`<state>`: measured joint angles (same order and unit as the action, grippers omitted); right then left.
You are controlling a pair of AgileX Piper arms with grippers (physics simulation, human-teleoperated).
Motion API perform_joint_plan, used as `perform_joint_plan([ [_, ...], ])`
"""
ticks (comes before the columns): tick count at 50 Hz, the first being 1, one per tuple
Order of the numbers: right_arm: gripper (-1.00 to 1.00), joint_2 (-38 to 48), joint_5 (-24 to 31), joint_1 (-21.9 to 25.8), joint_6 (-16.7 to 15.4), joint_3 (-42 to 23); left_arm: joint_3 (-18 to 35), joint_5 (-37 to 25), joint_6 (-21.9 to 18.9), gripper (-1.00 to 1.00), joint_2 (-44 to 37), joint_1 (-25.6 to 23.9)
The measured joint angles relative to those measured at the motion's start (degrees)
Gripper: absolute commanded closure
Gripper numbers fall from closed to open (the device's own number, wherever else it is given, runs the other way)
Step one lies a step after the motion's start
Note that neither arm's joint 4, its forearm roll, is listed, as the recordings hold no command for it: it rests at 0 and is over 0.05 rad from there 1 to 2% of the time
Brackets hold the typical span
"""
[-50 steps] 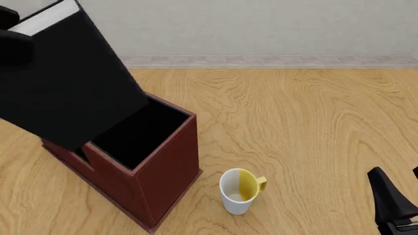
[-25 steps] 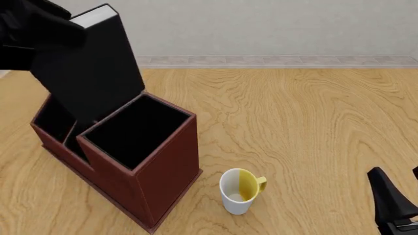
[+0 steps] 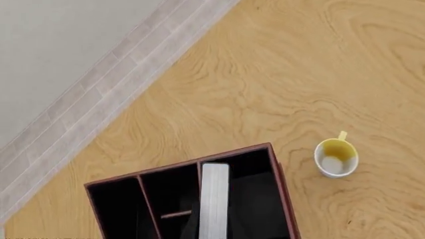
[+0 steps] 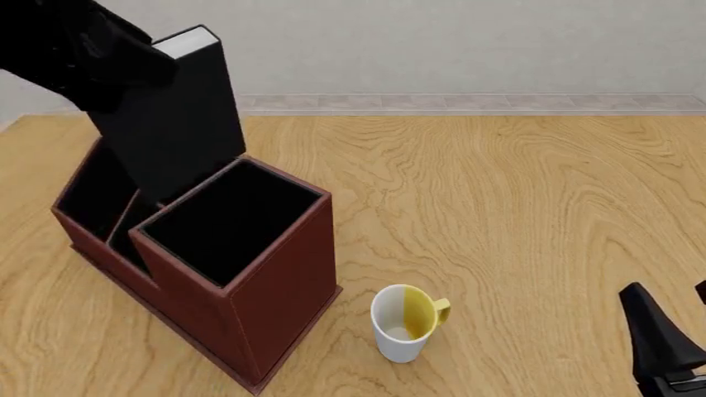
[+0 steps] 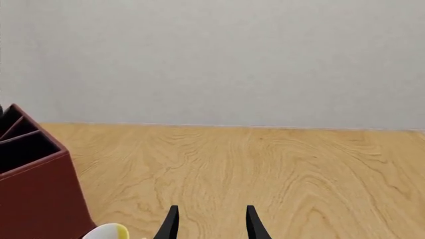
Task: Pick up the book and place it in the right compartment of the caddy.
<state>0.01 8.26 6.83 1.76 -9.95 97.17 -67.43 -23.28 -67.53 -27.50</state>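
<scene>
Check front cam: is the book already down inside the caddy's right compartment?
No. The book is up in the air, tilted, above the caddy, and the right compartment shows only black lining.

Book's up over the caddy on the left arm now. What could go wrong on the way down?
1. The book hangs tilted above the caddy, near the divider beside the right compartment; its lower edge may catch that divider or drop into a narrow slot.
2. The left gripper is hidden, so grip security is unclear.
3. A snag might shove the caddy toward the mug.
</scene>
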Motion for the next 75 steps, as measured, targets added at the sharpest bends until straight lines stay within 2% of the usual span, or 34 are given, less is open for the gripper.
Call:
perform_joint_plan([
  [31,-1.0,0.0,0.64,-0.12,-0.42,-0.4,-7.49,5.88,0.65,1.0,-1.02,-1.18],
  [75,-1.0,0.0,0.95,-0.67,-0.86,-0.53,-20.29,14.43,4.8,1.0,0.95,-3.95],
])
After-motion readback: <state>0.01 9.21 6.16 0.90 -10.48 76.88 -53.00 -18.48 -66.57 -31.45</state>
